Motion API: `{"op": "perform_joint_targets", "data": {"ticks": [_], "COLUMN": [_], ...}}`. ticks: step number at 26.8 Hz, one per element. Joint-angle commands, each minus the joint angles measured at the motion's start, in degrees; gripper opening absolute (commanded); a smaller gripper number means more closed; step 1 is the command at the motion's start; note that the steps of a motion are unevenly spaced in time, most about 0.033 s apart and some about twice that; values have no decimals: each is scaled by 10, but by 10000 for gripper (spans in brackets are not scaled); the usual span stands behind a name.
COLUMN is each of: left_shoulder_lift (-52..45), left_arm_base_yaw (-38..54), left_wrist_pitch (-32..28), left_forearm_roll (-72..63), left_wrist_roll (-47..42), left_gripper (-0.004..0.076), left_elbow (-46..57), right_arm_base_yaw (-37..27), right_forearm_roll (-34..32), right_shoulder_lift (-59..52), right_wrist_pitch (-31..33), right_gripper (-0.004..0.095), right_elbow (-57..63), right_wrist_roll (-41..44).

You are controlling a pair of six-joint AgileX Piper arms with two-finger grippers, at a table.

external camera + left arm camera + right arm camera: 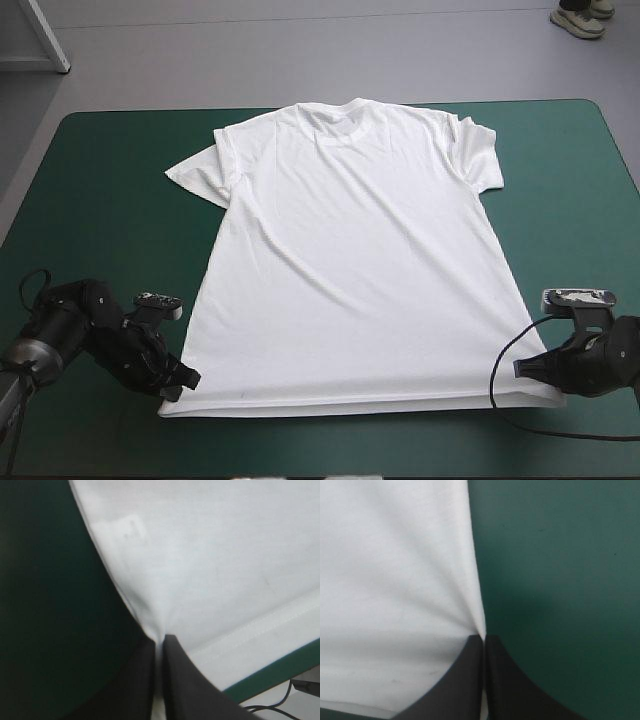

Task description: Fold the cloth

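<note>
- The table fills most of the high view, under a teal-green cover with rounded far corners.
- Beyond its far edge lies a plain grey floor (smooth, a thin seam showing).
- A white post slants across the floor off the far left corner.
- Light is soft and even; shadows on the cover are faint.
- A pale strip of floor shows past the near edge in the left wrist view.

Bright, even light; the T-shirt glares white.

One T-shirt, two pairs of jaws, one table
</note>
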Motion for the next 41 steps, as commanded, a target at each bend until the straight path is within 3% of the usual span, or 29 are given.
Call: {"op": "perform_joint_targets", "data": {"ticks": [1,6,8,11,13,16,20,26,36,41], "left_shoulder_lift": [-13,-13,-13,-15,-26,-49,-47,28,217,281], "left_arm_base_yaw": [-1,-1,-1,-1,-1,-1,-1,-1,-1,-1], "left_wrist_pitch": [21,22,31,47,27,-56,-163,-257,-350,-344], "left_forearm_roll": [-32,-53,-54,-62,-63,-62,-65,-76,-155,-227], "left_wrist_roll": [29,43,36,26,23,-3,-32,-36,-13,57], "left_gripper": [96,302,349,351,351,351,351,351,351,351], "left_elbow": [-10,-10,-10,-21,-38,-86,-152,-216,-271,-285], "right_arm_base_yaw": [-5,-5,-5,-5,-5,-5,-5,-6,-6,-6], "right_forearm_roll": [-34,-34,-34,-34,-34,-39,-34,-34,-34,-34], "right_shoulder_lift": [-7,-7,-7,-7,-11,-19,-21,1,47,65], "right_wrist_pitch": [11,20,21,10,-5,-42,-139,-261,-268,-264], "right_gripper": [24,206,277,351,356,356,356,351,351,347], "right_elbow": [-16,-16,-16,-17,-27,-63,-136,-237,-292,-291], "right_wrist_roll": [1,12,14,15,15,15,18,18,18,16]}}
